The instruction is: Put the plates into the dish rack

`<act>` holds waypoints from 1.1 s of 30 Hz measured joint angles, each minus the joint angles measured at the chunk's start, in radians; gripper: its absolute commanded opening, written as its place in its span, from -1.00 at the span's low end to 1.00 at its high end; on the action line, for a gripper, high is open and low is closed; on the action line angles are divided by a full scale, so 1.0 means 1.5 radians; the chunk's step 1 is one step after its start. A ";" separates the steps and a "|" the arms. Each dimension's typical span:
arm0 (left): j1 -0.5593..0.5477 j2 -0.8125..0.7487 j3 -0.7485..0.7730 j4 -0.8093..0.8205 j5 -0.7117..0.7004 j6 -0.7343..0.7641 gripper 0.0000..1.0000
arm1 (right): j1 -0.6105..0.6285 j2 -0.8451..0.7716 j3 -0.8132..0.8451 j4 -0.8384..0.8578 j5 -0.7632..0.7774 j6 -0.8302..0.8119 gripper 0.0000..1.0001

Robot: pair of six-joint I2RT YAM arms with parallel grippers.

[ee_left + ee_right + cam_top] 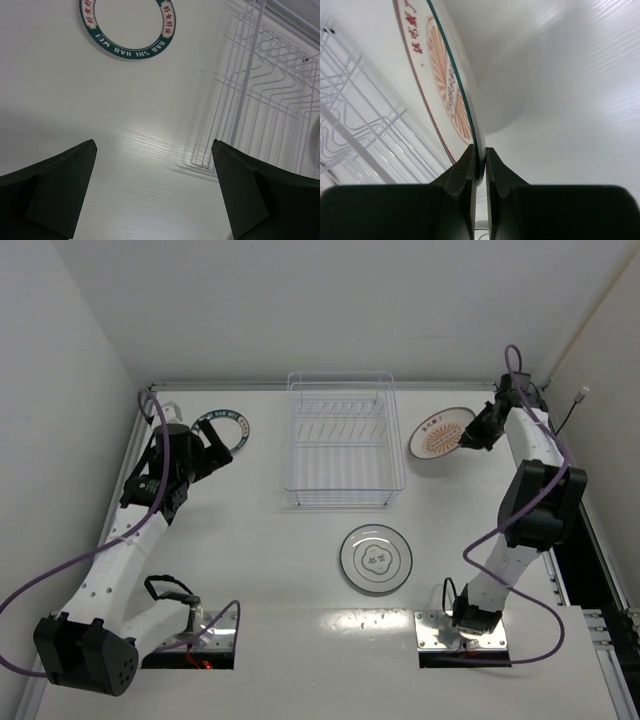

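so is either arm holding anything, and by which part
The right gripper pinches the orange sunburst plate by its rim; the left gripper holds nothing.

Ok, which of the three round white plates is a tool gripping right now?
The round white plate with the orange sunburst pattern: the right tool pinches its rim. The teal-rimmed plate and the grey-ringed flower plate lie flat, ungripped.

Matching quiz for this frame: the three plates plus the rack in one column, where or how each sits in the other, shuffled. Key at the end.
1. orange sunburst plate
2. grey-ringed plate
3. teal-rimmed plate
4. dish rack

A. flat on the table, left of the rack
B. holds no plates
C. rim pinched in the right gripper
D. flat on the table, on the near side of the rack

Pairs: 1-C, 2-D, 3-A, 4-B
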 measured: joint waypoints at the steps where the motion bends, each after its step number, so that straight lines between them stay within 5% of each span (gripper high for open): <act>1: 0.000 0.004 0.000 0.003 -0.007 0.004 1.00 | 0.001 -0.020 0.006 -0.008 0.024 -0.010 -1.00; 14: -0.013 0.049 0.001 0.017 -0.026 0.012 1.00 | 0.088 -0.116 0.188 -0.124 0.229 -0.103 -1.00; 20: -0.013 0.078 0.024 0.019 -0.024 0.012 1.00 | 0.161 -0.091 0.308 -0.136 0.266 -0.120 -1.00; 33: -0.013 0.089 0.070 0.013 -0.032 0.030 1.00 | 0.247 0.079 0.379 -0.154 0.307 -0.146 -1.00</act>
